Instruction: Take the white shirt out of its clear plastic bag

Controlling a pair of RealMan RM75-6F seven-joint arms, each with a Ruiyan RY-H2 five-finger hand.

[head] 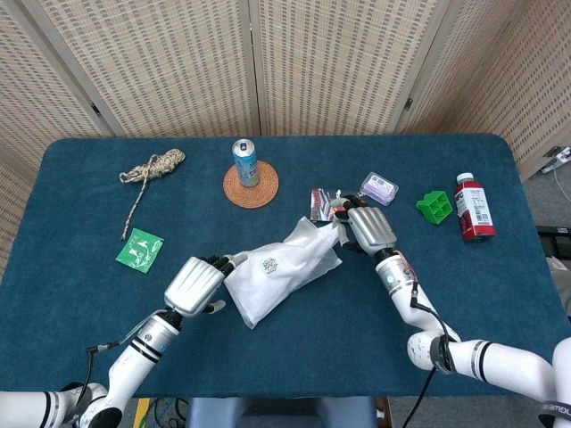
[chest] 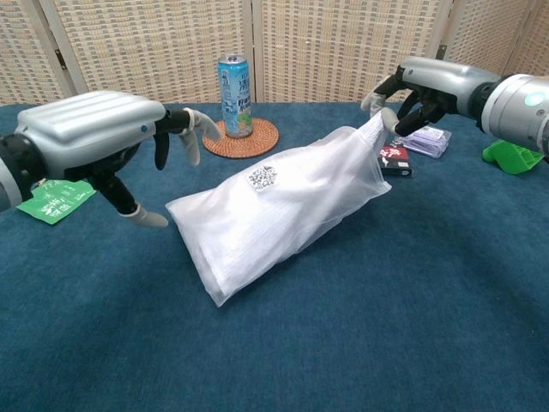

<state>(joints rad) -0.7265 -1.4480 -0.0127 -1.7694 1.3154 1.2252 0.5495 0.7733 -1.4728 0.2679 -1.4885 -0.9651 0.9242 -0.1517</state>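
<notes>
The clear plastic bag (head: 284, 273) with the folded white shirt inside lies slanted on the blue table (head: 89, 205), a QR sticker on top; the chest view also shows the bag (chest: 283, 210). My right hand (head: 368, 229) pinches the bag's upper right end and holds that end a little off the table, as the right hand (chest: 426, 86) shows in the chest view. My left hand (head: 194, 285) hovers just left of the bag's lower end with fingers apart and nothing in them. From the chest camera, the left hand (chest: 90, 142) is a small gap from the bag.
A blue can (head: 245, 161) stands on a round coaster (head: 252, 187). A rope (head: 152, 169) and a green packet (head: 139, 249) lie at the left. A red-black pack (chest: 393, 160), purple box (head: 379, 188), green holder (head: 434, 207) and red bottle (head: 474, 208) sit on the right.
</notes>
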